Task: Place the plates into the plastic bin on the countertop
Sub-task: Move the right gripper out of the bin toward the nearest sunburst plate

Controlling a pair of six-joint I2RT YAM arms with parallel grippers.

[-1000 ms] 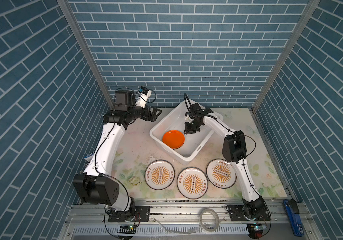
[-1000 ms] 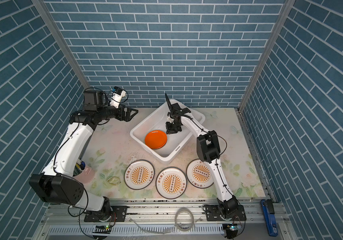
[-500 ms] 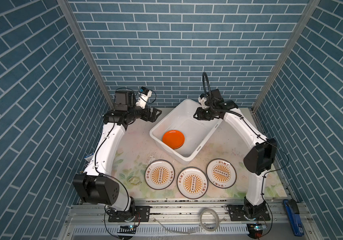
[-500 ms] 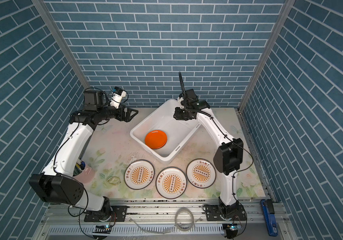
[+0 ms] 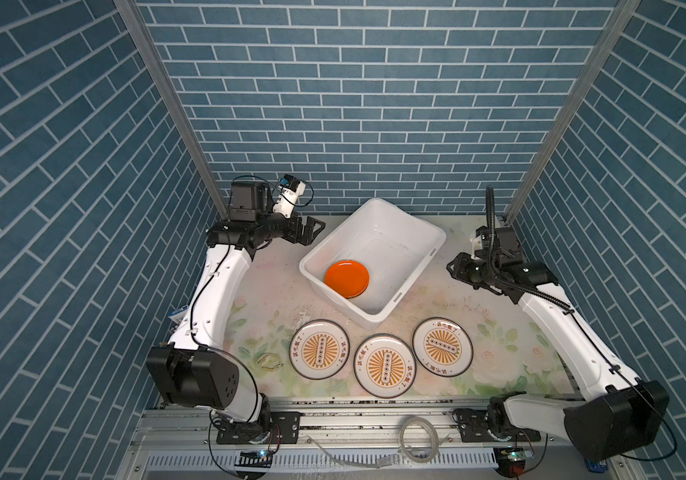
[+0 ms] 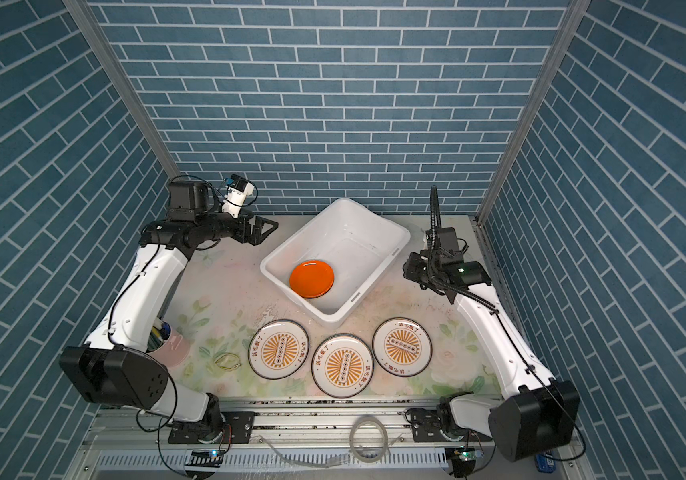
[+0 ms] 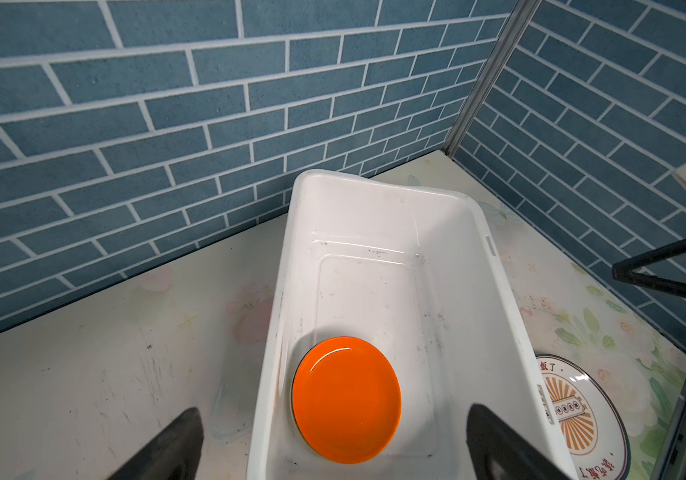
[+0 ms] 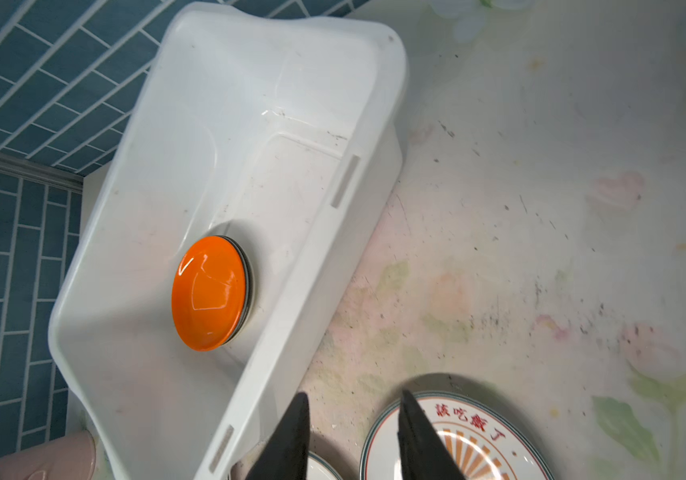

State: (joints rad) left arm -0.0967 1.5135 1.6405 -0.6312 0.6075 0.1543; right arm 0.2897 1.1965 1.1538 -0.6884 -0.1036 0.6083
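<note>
Small orange plate [image 5: 346, 279] sits on stack inside white bin [image 5: 412, 232]. Three sunburst plates [image 5: 385, 365] wait on counter [image 5: 499, 328], near bin. Left jaws [image 5: 309, 229] wide open, empty. Right jaws [image 8: 351, 436] part open, empty, above sunburst plate. Next: go down, grab rim, lift over bin wall.

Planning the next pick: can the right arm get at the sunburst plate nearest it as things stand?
Probably yes. The right gripper is empty with jaws parted, and that sunburst plate lies flat and apart from its neighbour, nothing on it, clear of the plastic bin.
</note>
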